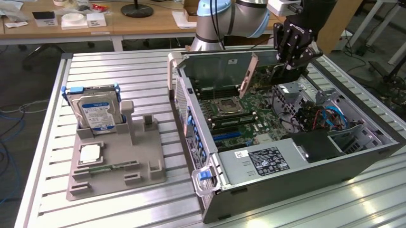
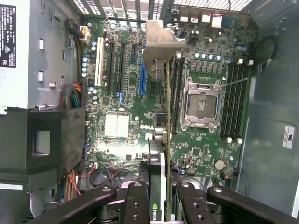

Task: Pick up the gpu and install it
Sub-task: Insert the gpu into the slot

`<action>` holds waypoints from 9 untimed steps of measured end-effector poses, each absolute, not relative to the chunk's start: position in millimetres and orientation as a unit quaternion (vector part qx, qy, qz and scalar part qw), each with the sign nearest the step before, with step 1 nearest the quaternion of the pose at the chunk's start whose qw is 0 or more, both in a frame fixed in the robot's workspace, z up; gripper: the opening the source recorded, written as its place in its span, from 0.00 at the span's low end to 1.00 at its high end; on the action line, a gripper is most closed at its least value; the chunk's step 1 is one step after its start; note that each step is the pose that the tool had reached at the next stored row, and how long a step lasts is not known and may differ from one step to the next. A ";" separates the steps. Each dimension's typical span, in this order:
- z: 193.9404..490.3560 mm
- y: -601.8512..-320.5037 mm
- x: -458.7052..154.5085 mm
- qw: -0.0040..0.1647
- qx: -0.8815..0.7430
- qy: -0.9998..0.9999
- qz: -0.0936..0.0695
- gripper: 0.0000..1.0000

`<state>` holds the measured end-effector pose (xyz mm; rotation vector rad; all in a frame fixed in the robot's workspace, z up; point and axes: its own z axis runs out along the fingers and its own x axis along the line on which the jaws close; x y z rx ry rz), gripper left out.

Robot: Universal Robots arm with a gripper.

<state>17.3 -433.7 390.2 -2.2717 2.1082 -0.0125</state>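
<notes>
gpu (image 2: 158, 158) is in the gripper (image 2: 161, 204), fingers (image 2: 135, 205) clamped on its two flat faces at the end away from the metal bracket (image 2: 159, 39). It hangs over the open computer case (image 1: 298, 171), at the far end near the arm base. Key relation: the card stands on edge and its long axis runs straight out from the fingers toward the case's back wall, bracket leading, parallel to the slots on the motherboard (image 2: 205, 154). The card edge lines up between the blue slot (image 2: 142, 77) and the memory slots beside the processor socket (image 2: 202, 105). I can't tell whether it sits exactly over its own slot, since the card covers the strip below it. The wrist view gives sideways alignment against the slots and shows the grip on both faces, but says little about height. The exterior view gives height: the card looks clear of the board and not seated, with the bracket's lower tip well above the board, short of the back wall; it touches nothing. Also in the exterior view, well apart on its left, a grey holder (image 1: 120, 161) with a hard drive (image 1: 95, 111) stands on the table.
</notes>
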 end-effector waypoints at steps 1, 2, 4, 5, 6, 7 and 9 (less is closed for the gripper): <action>390.2 -433.7 17.4 0.021 -0.733 0.680 -0.004 0.27; 390.2 -433.7 17.4 0.021 -0.733 0.680 -0.004 0.27; 390.2 -433.7 17.3 0.021 -0.733 0.680 -0.004 0.27; 390.2 -433.7 17.3 0.021 -0.733 0.680 -0.004 0.27; 390.2 -433.7 17.3 0.021 -0.733 0.680 -0.004 0.27; 390.1 -433.7 17.3 0.021 -0.733 0.680 -0.004 0.27; 389.0 -433.7 17.2 0.021 -0.733 0.680 -0.004 0.27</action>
